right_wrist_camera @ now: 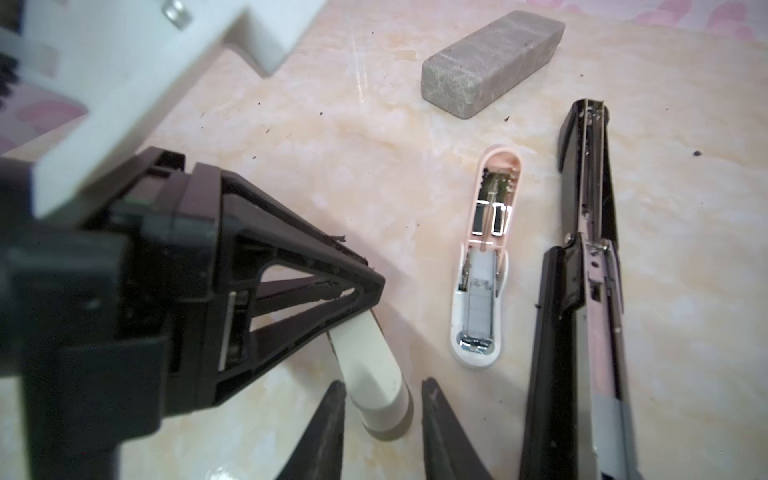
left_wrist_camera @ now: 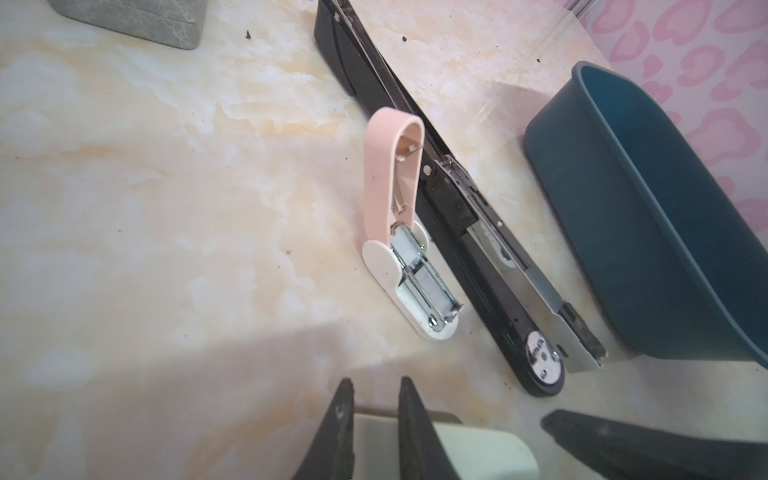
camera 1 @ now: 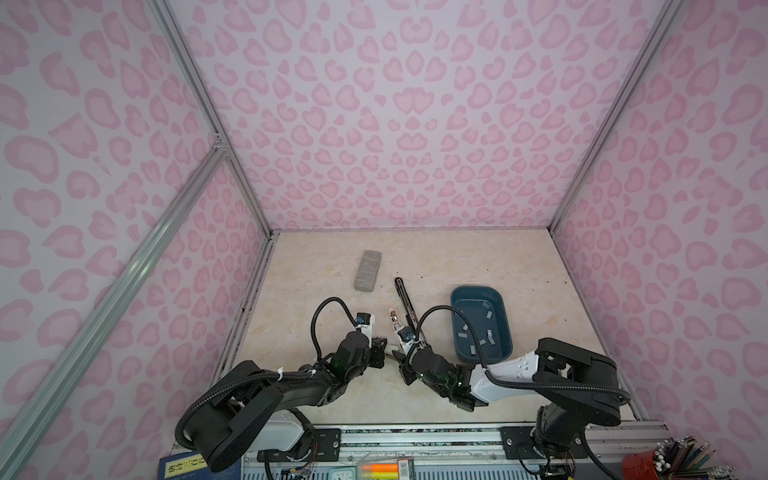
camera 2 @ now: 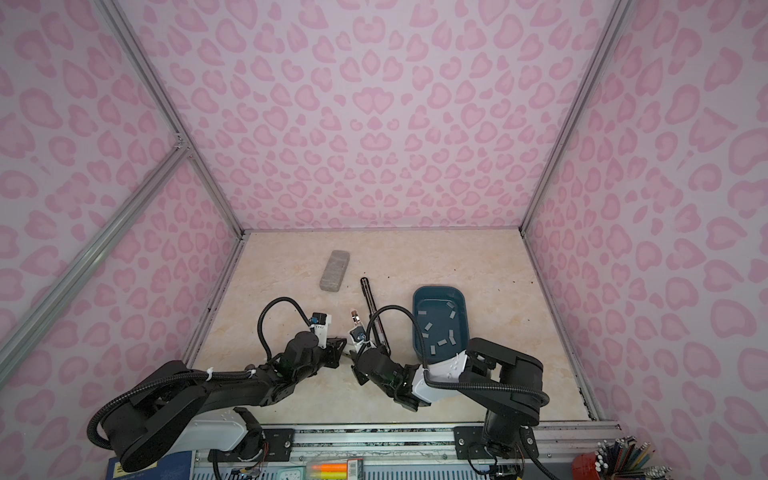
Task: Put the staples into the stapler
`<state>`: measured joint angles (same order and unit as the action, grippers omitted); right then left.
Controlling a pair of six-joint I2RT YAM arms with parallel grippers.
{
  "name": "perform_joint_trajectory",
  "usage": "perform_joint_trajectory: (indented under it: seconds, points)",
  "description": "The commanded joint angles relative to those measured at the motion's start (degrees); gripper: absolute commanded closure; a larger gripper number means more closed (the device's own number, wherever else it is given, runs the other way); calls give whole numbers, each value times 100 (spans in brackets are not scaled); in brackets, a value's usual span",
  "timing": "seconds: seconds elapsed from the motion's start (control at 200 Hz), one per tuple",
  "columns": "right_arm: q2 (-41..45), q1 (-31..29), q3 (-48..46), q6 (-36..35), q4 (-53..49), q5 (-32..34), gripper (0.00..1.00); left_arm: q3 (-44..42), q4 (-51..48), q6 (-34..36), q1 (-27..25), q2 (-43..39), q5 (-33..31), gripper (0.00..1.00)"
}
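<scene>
In both top views I'm seeing the staples (camera 1: 491,336) (camera 2: 441,342) lying loose in the blue bin (camera 1: 478,288), which is sitting just right of the opened black stapler (camera 1: 404,299). Left wrist view: my left hand (left_wrist_camera: 376,380) is clamping together on a cream stapler (left_wrist_camera: 457,453), near the black stapler's round-plated end. Right wrist view: my right hand (right_wrist_camera: 383,382) is standing apart, straddling that stapler's end, just beside the black stapler.
</scene>
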<state>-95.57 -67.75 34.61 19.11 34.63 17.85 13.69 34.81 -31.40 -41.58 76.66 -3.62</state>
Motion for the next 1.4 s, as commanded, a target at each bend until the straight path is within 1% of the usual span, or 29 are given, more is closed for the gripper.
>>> perform_joint_trajectory:
  seconds: [0.0,0.245,0.435,1.075,1.39]
  points:
    - [120,15,74,83,-229,181,70,-7,97,28,-10,-11,45,78]
    - [-205,99,462,277,-578,332,76,-31,73,54,-25,-86,37,78]
    - [-434,165,429,467,-498,377,79,-53,70,64,-27,-125,45,78]
    - [-770,170,271,711,-281,403,81,-173,114,50,-47,-276,37,79]
    - [-962,82,163,822,-167,553,82,-205,191,46,-55,-232,27,79]
